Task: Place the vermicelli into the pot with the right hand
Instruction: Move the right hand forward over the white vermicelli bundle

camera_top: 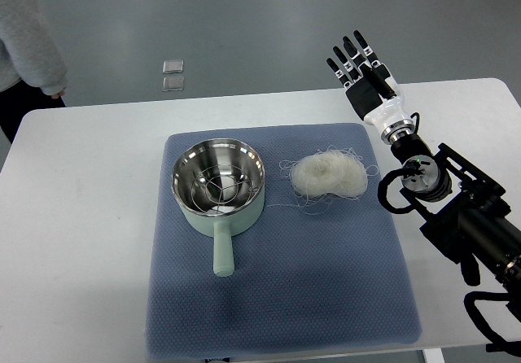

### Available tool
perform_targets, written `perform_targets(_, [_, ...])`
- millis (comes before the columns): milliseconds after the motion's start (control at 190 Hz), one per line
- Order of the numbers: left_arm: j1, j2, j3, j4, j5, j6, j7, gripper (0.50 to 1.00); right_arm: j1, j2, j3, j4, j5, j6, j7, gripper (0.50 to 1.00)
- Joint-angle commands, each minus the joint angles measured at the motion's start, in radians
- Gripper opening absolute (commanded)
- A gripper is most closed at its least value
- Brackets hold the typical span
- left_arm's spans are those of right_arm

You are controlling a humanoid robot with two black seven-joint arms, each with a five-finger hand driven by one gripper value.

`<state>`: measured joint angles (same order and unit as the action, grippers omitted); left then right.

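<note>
A white table (pixel 89 216) with rounded corners stands on a grey floor (pixel 244 21). A blue mat (pixel 277 298) lies flat across its middle. On the mat sit a pale green pot (pixel 218 185) and, just beside it, a nest of white vermicelli (pixel 328 174).

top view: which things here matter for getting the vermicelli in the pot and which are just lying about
For the job: vermicelli, pot, right hand.

Just there: blue mat, white table, two small square objects on the floor, person's sleeve.
</note>
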<state>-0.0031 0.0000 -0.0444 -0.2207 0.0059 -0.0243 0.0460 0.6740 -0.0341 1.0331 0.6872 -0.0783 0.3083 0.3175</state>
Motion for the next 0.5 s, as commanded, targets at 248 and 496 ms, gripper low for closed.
perform_targets(248, [0.000, 0.000, 0.000, 0.003, -0.001, 0.000, 0.000, 1.000, 0.007, -0.001, -0.008, 0.000, -0.009, 0.002, 0.000, 0.926])
perform_targets(496, [0.000, 0.000, 0.000, 0.004, -0.001, 0.001, 0.000, 1.000, 0.065, -0.021, -0.117, 0.000, -0.124, -0.002, -0.008, 0.926])
